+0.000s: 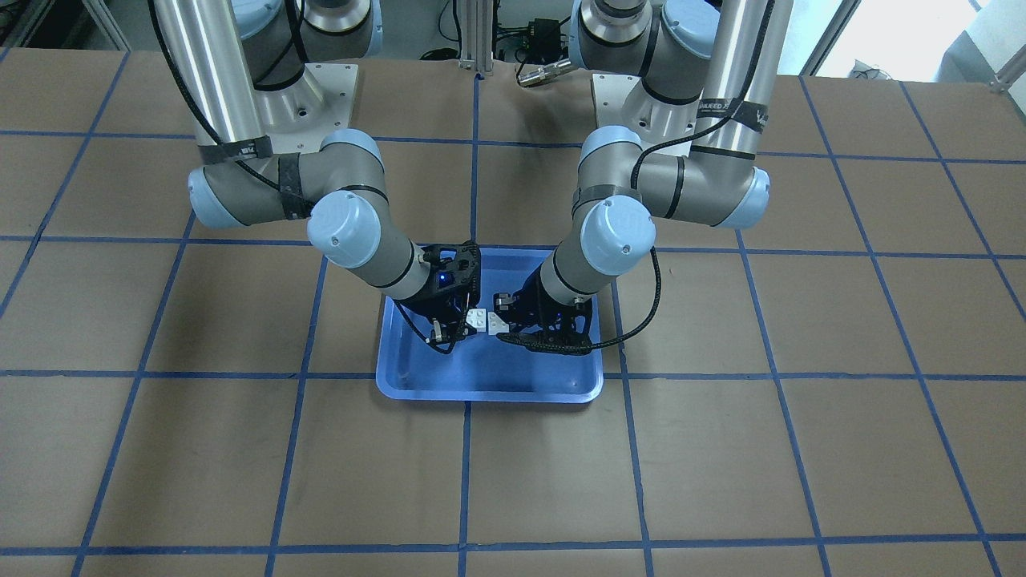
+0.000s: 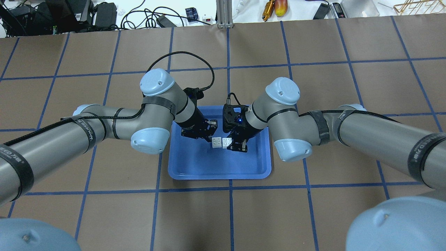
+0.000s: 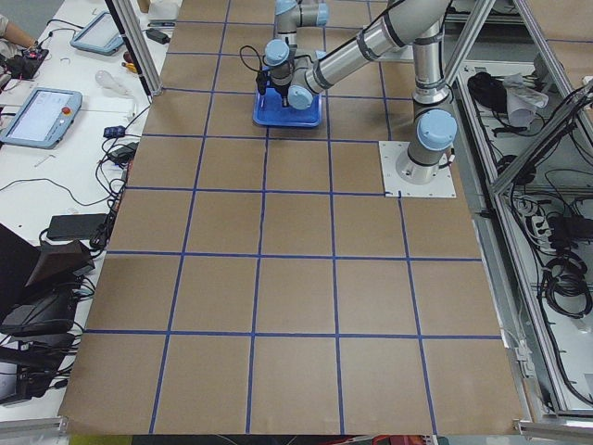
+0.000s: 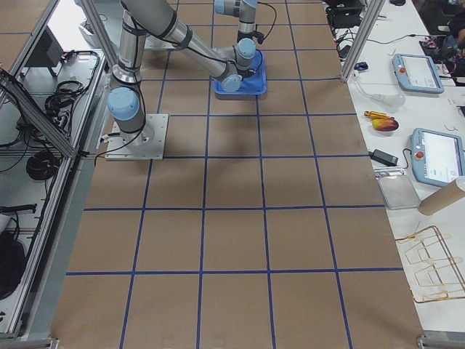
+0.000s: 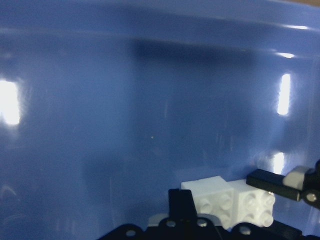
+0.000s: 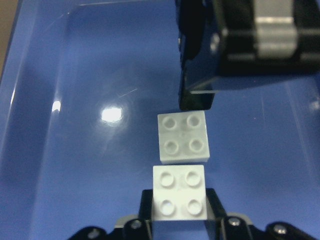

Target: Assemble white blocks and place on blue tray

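Two white blocks lie side by side, studs up, over the middle of the blue tray [image 2: 219, 175]. My right gripper [image 6: 179, 202] is shut on the near block [image 6: 179, 198], which shows from overhead [image 2: 227, 142]. The other block [image 6: 182, 137] sits just beyond it, a thin gap between them, with nothing on its sides. My left gripper [image 5: 181, 202] looks shut and empty. Its tip [image 6: 197, 100] touches the far edge of that block [image 2: 216, 142]. I cannot tell whether the blocks rest on the tray floor.
The tray [image 1: 489, 393] sits on a brown table marked with a blue tape grid. Both arms lean in over the tray from its two sides. Cables, tools and tablets lie beyond the far table edge.
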You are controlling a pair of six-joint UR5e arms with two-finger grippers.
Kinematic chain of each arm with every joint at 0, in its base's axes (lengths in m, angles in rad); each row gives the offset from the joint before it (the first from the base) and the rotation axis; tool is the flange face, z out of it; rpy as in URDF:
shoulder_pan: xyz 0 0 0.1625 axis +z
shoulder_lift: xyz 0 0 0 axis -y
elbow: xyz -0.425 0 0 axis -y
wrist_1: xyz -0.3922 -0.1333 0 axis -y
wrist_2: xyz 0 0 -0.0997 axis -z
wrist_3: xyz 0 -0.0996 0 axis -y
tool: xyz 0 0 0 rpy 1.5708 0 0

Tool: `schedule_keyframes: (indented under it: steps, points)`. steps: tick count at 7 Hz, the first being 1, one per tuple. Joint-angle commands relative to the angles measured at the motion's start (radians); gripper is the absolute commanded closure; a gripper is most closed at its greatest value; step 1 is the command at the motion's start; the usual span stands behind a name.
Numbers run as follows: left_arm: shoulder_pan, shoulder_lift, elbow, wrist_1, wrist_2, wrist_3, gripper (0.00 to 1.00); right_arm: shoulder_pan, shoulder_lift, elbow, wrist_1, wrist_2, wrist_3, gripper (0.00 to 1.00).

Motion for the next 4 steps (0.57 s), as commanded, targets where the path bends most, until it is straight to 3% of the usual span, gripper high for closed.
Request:
schedule_keyframes:
  steps: [1, 4]
  points:
    - [0.0, 0.0, 0.001, 0.0, 0.0, -0.002, 0.97, 0.0, 0.0, 0.0, -0.002, -0.001, 0.008, 0.5]
    - [-0.003, 0.001, 0.001, 0.002, 0.0, -0.002, 0.97, 0.0, -0.001, 0.0, -0.003, 0.001, 0.018, 0.31]
